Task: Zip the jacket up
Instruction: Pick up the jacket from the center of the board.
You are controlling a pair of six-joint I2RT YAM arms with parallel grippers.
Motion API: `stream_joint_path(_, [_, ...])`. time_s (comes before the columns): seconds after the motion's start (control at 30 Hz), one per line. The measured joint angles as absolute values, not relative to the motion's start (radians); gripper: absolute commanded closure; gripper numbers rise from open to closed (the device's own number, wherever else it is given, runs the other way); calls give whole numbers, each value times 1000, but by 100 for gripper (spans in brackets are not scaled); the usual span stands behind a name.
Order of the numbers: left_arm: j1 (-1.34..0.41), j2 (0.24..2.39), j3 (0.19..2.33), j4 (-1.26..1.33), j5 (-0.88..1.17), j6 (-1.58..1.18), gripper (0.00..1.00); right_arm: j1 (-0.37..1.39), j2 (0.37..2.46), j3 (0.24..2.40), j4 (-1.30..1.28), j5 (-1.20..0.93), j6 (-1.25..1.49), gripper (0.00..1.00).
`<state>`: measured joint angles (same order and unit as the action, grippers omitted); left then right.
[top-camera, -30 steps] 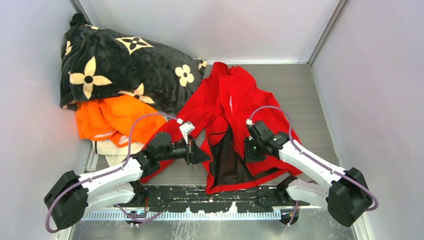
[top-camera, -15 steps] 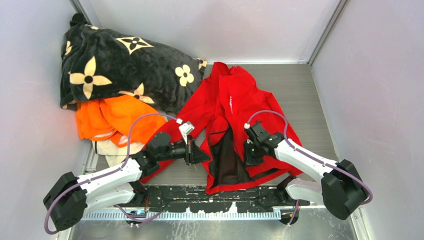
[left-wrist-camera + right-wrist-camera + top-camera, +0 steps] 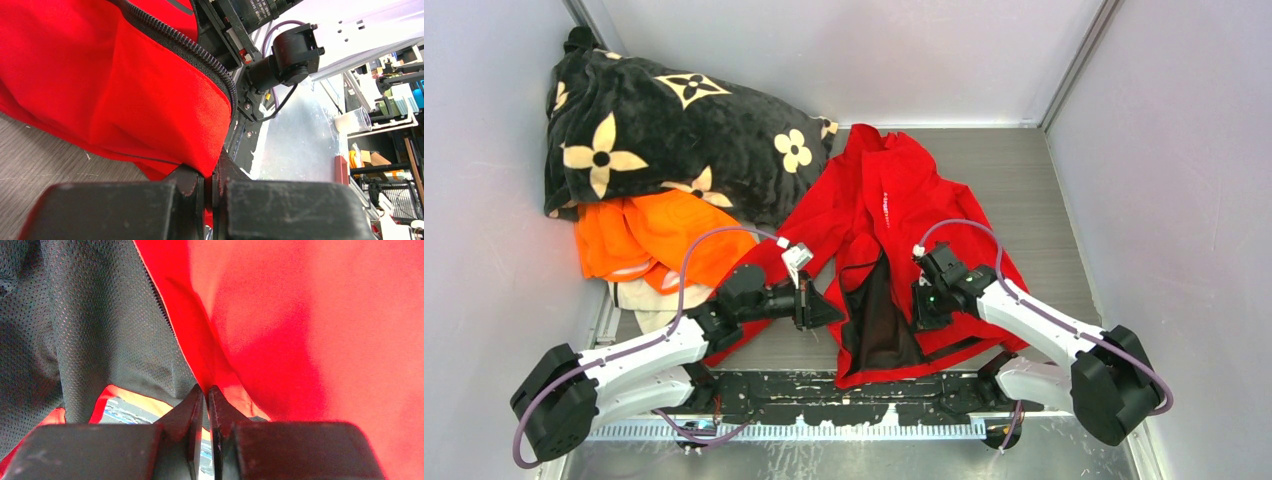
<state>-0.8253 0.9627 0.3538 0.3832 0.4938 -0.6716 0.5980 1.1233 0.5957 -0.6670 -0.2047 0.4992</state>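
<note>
across the middle of the table (image 3: 1044,180), from the far edge down to the near edge, i see the jacket (image 3: 889,205) lying flat, collar far and hem near. its lower front is parted, and the dark lining (image 3: 879,320) shows as a wedge between the two red flaps.

my left gripper (image 3: 827,311) sits at the front edge of the left flap, close to the near edge of the table. on its wrist camera the fingers (image 3: 190,182) are clenched on a red corner of the hem, with the zip teeth (image 3: 200,50) running up along the fabric edge above them.

my right gripper (image 3: 922,305) is on the right flap, just beside the lining. its wrist view shows the fingers (image 3: 196,400) almost touching, the red front edge nipped between their tips and the mesh lining off to the left.

a black flower-patterned blanket (image 3: 664,130) fills the far left corner, and an orange garment (image 3: 659,235) lies against it on the near side, just beside the jacket's sleeve.
</note>
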Motion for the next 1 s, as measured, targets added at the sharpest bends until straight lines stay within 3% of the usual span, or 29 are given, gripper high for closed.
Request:
stream_joint_path(0.17, [-825,963,354,383,495,-672,100,591,1116,596,-666,-221,495,75])
stream_joint_path(0.33, [-825,963,354,383,498,-673,100,579,1108,596,-665,-240,484,98])
stream_joint_path(0.63, [-825,963,354,392,502,-681,100,558,1095,610,-604,-312,425,99])
stream_joint_path(1.0, [-825,986,354,392,485,-679,100,550,1156,717,-356,-342,339,99])
